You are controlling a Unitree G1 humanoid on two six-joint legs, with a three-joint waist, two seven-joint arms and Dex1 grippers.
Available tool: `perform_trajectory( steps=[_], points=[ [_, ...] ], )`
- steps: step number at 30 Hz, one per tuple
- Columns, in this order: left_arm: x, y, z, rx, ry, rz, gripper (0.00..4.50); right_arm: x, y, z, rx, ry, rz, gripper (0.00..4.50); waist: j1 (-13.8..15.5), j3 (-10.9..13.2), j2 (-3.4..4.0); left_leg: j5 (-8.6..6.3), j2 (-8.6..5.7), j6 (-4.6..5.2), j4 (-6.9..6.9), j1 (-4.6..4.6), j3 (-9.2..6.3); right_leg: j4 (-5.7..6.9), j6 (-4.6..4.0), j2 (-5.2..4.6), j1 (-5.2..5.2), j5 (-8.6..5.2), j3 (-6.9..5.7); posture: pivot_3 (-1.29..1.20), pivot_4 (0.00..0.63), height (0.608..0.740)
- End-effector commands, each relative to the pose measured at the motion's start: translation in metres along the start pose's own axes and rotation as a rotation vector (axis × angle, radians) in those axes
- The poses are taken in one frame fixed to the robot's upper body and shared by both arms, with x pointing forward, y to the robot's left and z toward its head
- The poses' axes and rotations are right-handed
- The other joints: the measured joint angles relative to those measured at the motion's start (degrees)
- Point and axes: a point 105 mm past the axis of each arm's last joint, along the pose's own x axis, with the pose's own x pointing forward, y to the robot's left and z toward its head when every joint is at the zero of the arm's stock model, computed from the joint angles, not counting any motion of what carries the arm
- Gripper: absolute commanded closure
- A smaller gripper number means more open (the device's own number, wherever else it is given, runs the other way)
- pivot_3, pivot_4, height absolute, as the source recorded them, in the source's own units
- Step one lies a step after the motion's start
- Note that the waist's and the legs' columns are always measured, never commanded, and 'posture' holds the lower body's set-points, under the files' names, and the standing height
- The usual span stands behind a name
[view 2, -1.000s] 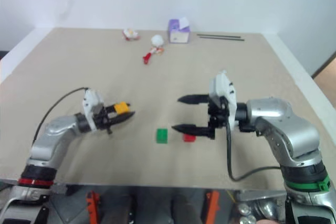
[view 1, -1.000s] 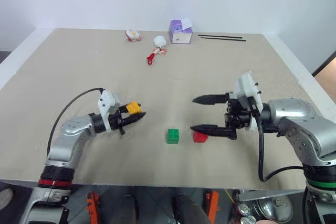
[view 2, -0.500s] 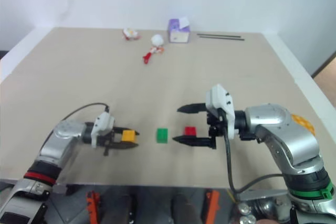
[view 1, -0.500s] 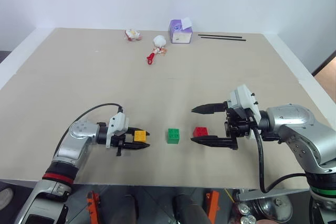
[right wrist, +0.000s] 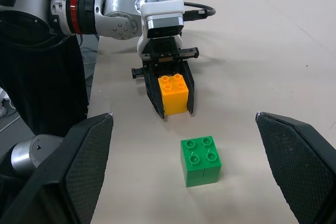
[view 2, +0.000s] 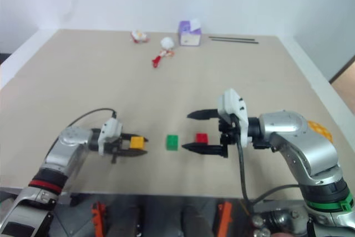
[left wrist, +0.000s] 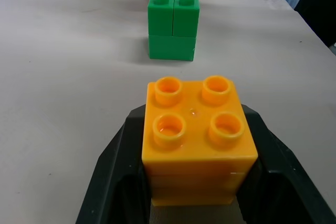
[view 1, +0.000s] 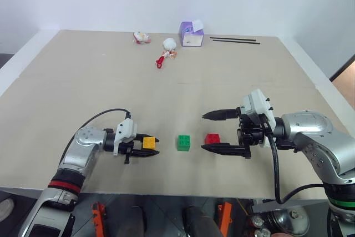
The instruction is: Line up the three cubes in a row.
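Left gripper is clamped on the yellow cube, one black finger on each side face, studs up; the wrist view shows the cube at or just above the table, contact with the surface not certain. Directly ahead of its fingertips, a short gap away, sits the green cube, and just beyond that the red cube, both upright on the table and apart from each other.

Right gripper stands spread wide and holds nothing; the red cube lies just off its fingertips, roughly between them, untouched.

Assessment: final step in hand, placing the third cube at the left end of the row. Green and red appear already aligned. Next move calls for settling yellow flat, level with the other two, then releasing and drawing the fingers straight back without nudging it. Risk: a finger dragging the cube askew on release
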Motion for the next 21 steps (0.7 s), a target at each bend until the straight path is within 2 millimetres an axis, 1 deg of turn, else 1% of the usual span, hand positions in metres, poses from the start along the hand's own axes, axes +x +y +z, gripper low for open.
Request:
perform_trajectory(
  steps=[1, 6, 7, 10, 13, 14, 16, 17, 19, 21],
  points=[
    [-0.001, 0.000, 0.004, -0.010, -0.011, -0.004, 1.87, -0.002, 0.001, 0.013, -0.057, -0.021, 0.003, 0.00, 0.0, 0.0, 0.00, 0.00, 0.00, 0.00, 0.00, 0.00, 0.00, 0.00, 0.00, 0.00, 0.00, 0.00, 0.00, 0.00, 0.150, 0.740],
    [-0.001, -0.004, 0.013, -0.008, -0.047, -0.033, 0.18, -0.003, 0.000, 0.012, -0.055, -0.017, 0.006, 0.00, 0.0, 0.0, 0.00, 0.00, 0.00, 0.00, -0.02, -0.06, 0.01, 0.00, 0.01, 0.00, -0.05, -0.01, 0.00, 0.00, 0.150, 0.740],
    [-0.001, -0.005, 0.014, -0.007, -0.049, -0.040, 0.08, -0.003, 0.000, 0.012, -0.055, -0.016, 0.006, 0.00, 0.0, 0.0, 0.00, 0.00, 0.00, 0.00, -0.03, -0.07, 0.00, 0.00, 0.00, 0.00, -0.06, -0.02, 0.00, 0.00, 0.150, 0.740],
    [-0.001, -0.006, 0.026, 0.004, -0.084, -0.062, 0.08, -0.003, 0.000, 0.012, -0.055, -0.016, 0.007, 0.00, 0.0, 0.0, 0.00, 0.00, 0.00, 0.00, -0.05, -0.09, -0.01, 0.00, 0.00, 0.02, -0.08, -0.03, 0.00, 0.00, 0.150, 0.740],
    [-0.001, -0.010, 0.043, 0.012, -0.127, -0.088, 0.08, -0.003, 0.000, 0.012, -0.053, -0.019, 0.010, 0.00, 0.0, 0.0, 0.00, 0.00, 0.01, 0.00, -0.05, -0.09, -0.01, 0.00, 0.00, 0.02, -0.09, -0.03, 0.00, 0.00, 0.150, 0.740],
    [-0.002, -0.010, 0.050, 0.009, -0.143, -0.089, 0.08, -0.004, 0.001, 0.012, -0.052, -0.020, 0.009, 0.00, 0.0, 0.0, 0.00, 0.00, 0.01, 0.00, -0.05, -0.09, 0.00, 0.00, 0.00, 0.02, -0.08, -0.03, 0.00, 0.00, 0.150, 0.740],
    [-0.006, -0.006, 0.070, -0.005, -0.195, -0.050, 0.08, -0.006, 0.000, 0.016, -0.041, -0.056, -0.009, 0.00, 0.0, 0.0, 0.00, 0.00, 0.02, 0.00, -0.04, -0.08, -0.01, 0.02, 0.00, 0.03, -0.09, -0.02, 0.00, 0.00, 0.150, 0.740],
    [-0.009, 0.004, 0.083, -0.026, -0.240, 0.028, 0.08, -0.009, -0.002, 0.021, -0.030, -0.098, -0.048, 0.00, 0.0, 0.0, -0.01, 0.00, 0.02, 0.00, -0.04, -0.09, -0.01, 0.02, 0.00, 0.04, -0.10, -0.02, 0.00, 0.00, 0.150, 0.740],
    [-0.015, 0.025, 0.103, -0.086, -0.346, 0.218, 0.08, -0.015, -0.016, 0.029, -0.014, -0.199, -0.191, 0.00, 0.0, 0.0, -0.02, 0.00, 0.06, 0.00, -0.03, -0.10, -0.05, 0.04, 0.02, 0.05, -0.08, -0.02, -0.01, 0.00, 0.150, 0.740],
    [-0.020, 0.045, 0.109, -0.133, -0.419, 0.433, 0.08, -0.023, -0.040, 0.030, 0.015, -0.281, -0.392, 0.00, 0.0, 0.0, -0.03, 0.00, 0.05, 0.01, 0.02, -0.08, -0.10, 0.08, 0.21, 0.08, -0.04, 0.09, -0.02, 0.00, 0.150, 0.740]
  ],
)
